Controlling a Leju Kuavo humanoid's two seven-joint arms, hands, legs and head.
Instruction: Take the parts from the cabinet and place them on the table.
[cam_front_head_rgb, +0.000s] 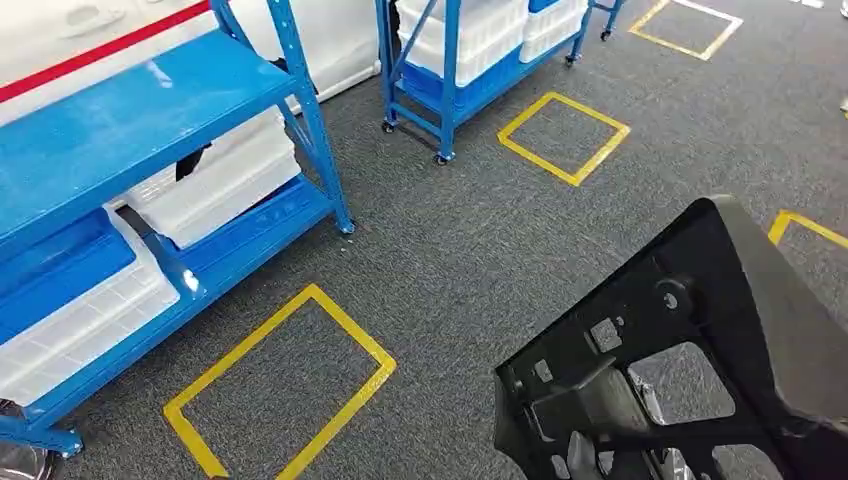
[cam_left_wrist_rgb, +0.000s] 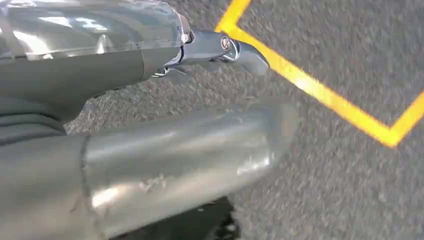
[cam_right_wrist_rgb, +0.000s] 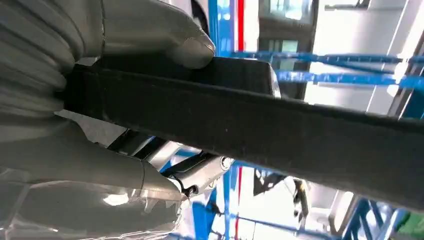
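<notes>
A large black part (cam_front_head_rgb: 690, 350) is seen low on the right side of the head view, held up above the grey carpet (cam_front_head_rgb: 470, 230). It is a flat plastic frame with several cut-out windows and a round boss, and it is tilted, with one corner pointing up and away from the robot.

In the right wrist view the same black part (cam_right_wrist_rgb: 260, 120) is shown edge-on as a long dark bar that runs across the picture. The right hand (cam_right_wrist_rgb: 115, 100) is closed on it — the thick grey thumb (cam_right_wrist_rgb: 170, 35) is pressed on one face of the part, and the fingers (cam_right_wrist_rgb: 200, 172) are placed against the opposite face, so the part is grasped between them near one end. The rest of the part is extended well out from the hand.

The left hand (cam_left_wrist_rgb: 150, 100) is seen in the left wrist view above the carpet, close to a yellow tape line (cam_left_wrist_rgb: 320, 90). Nothing is held in it; the thumb and a finger (cam_left_wrist_rgb: 235, 50) are kept apart, so the hand is released.

To the left in the head view, a blue rack (cam_front_head_rgb: 150, 130) is seen with white bins (cam_front_head_rgb: 215, 185) on its lower shelves — well apart from the part. A second blue rack (cam_front_head_rgb: 450, 80) stands farther away, and yellow tape rectangles (cam_front_head_rgb: 285, 390) are marked on the carpet.
</notes>
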